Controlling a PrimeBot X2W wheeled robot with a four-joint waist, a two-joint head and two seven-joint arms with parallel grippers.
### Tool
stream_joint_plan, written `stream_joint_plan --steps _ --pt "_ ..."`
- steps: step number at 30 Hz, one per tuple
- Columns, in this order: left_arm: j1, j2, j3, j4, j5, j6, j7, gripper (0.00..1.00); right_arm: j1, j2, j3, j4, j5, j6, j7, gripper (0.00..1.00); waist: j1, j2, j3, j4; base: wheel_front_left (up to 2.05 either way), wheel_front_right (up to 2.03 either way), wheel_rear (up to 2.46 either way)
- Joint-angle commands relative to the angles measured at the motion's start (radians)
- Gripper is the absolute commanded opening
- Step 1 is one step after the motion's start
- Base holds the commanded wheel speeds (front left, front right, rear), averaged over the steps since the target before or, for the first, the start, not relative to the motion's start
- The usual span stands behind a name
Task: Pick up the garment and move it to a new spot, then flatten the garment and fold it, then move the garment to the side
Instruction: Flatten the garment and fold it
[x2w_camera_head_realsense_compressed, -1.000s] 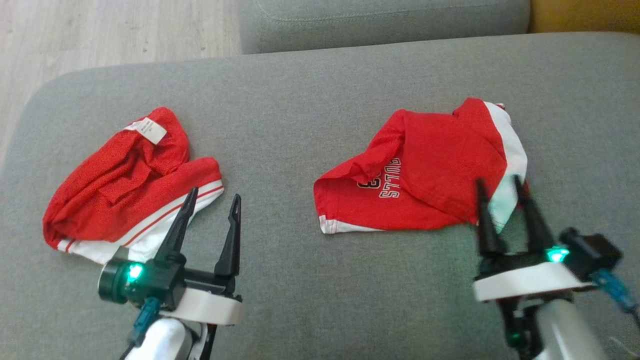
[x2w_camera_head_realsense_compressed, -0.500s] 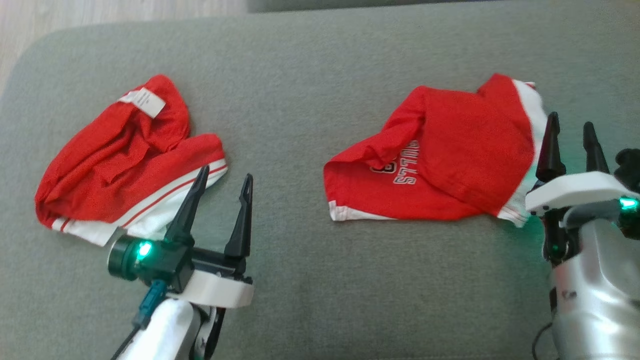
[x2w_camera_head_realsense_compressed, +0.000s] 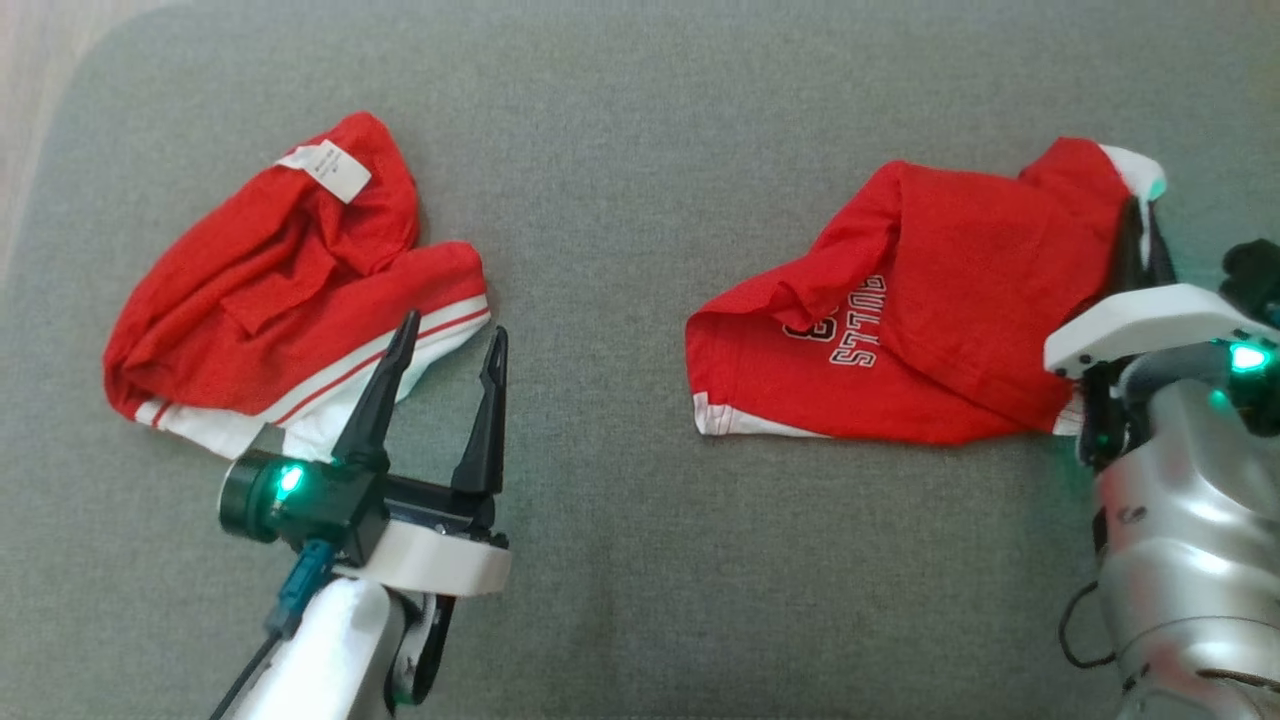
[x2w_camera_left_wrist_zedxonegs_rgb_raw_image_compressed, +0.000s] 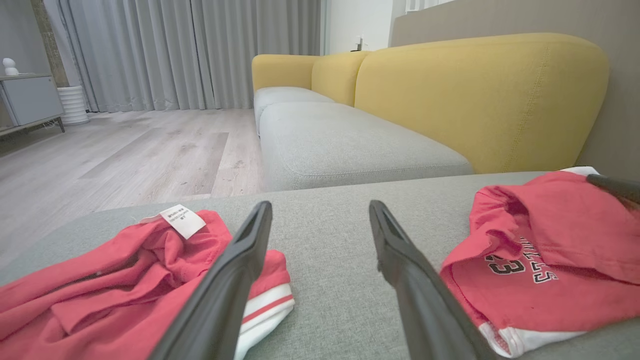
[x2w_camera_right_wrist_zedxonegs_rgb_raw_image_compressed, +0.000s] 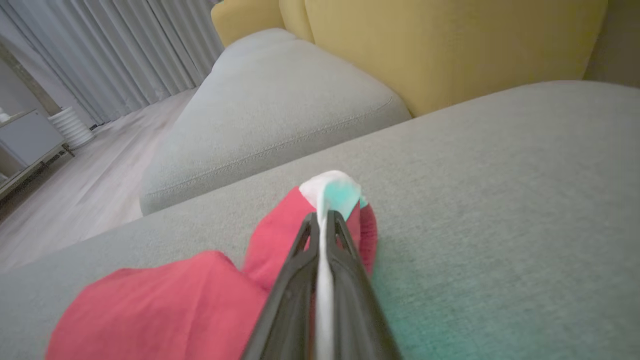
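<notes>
Right gripper (x2w_camera_right_wrist_zedxonegs_rgb_raw_image_compressed: 324, 220) now clamped on jersey (x2w_camera_head_realsense_compressed: 950, 320) | shorts (x2w_camera_head_realsense_compressed: 270, 290) well apart, left

Jersey (x2w_camera_head_realsense_compressed: 950, 330): red is being shown, white trim, black-and-white lettering.
Shorts (x2w_camera_head_realsense_compressed: 270, 290): red is being shown, white-striped hem.
Cushion (x2w_camera_head_realsense_compressed: 620, 150): grey, perhaps greenish, is being shown.

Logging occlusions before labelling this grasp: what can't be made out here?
- Print on the label of the left garment: too small, head and left wrist views.
- Layers of jersey pinched by right gripper: hidden between its fingers, right wrist view.
- The jersey's right side: cut off by left wrist view's edge.
</notes>
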Motion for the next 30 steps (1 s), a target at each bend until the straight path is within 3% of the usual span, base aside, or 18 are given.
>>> stream_joint_plan --steps 1,6,10,14,20,21,27,28,30 --pt "-0.037 0.001 0.046 -0.022 0.011 -0.003 -0.008 1.0 -0.04 -0.003 0.002 -0.032 -0.026 -0.001 -0.015 0.0 -0.0001 0.0 -0.02 0.001 0.0 0.0 0.0" --pt "-0.009 -0.022 0.062 -0.016 0.01 -0.008 -0.008 1.0 -0.081 -0.004 -0.117 -0.104 -0.138 -0.001 -0.011 0.0 -0.0001 0.0 -0.077 0.004 0.0 0.0 0.0" --pt "0.019 -0.038 0.08 -0.018 0.011 -0.012 -0.008 1.0 -0.152 -0.05 -0.227 -0.21 -0.26 -0.001 0.043 0.0 -0.0001 0.0 -0.126 0.017 0.0 0.0 0.0" --pt "0.053 -0.049 0.096 -0.024 0.017 -0.013 -0.008 1.0 -0.228 -0.087 -0.206 -0.291 -0.362 -0.001 0.104 0.0 -0.0001 0.0 -0.166 0.032 0.0 0.0 0.0" --pt "0.091 -0.062 0.11 -0.052 0.028 -0.014 -0.008 1.0 -0.236 -0.06 0.075 -0.3 -0.409 -0.001 0.134 0.0 -0.0001 0.0 -0.188 0.046 0.0 0.0 0.0" --pt "0.091 -0.062 0.11 -0.052 0.028 -0.014 -0.008 1.0 -0.236 -0.06 0.075 -0.3 -0.409 -0.001 0.134 0.0 -0.0001 0.0 -0.188 0.046 0.0 0.0 0.0" --pt "0.095 -0.071 0.105 -0.054 0.032 -0.028 -0.008 1.0 -0.067 -0.009 0.509 -0.178 -0.325 -0.001 0.132 0.0 -0.0001 0.0 -0.188 0.059 0.0 0.0 0.0" --pt "0.091 -0.072 0.102 -0.054 0.031 -0.035 -0.008 1.0 0.006 -0.005 0.682 -0.129 -0.314 -0.001 0.109 0.0 -0.0001 0.0 -0.183 0.065 0.0 0.0 0.0" --pt "0.083 -0.071 0.098 -0.052 0.032 -0.043 -0.008 1.0 0.068 -0.004 0.821 -0.096 -0.253 -0.001 0.086 0.0 -0.0001 0.0 -0.179 0.072 0.0 0.0 0.0"
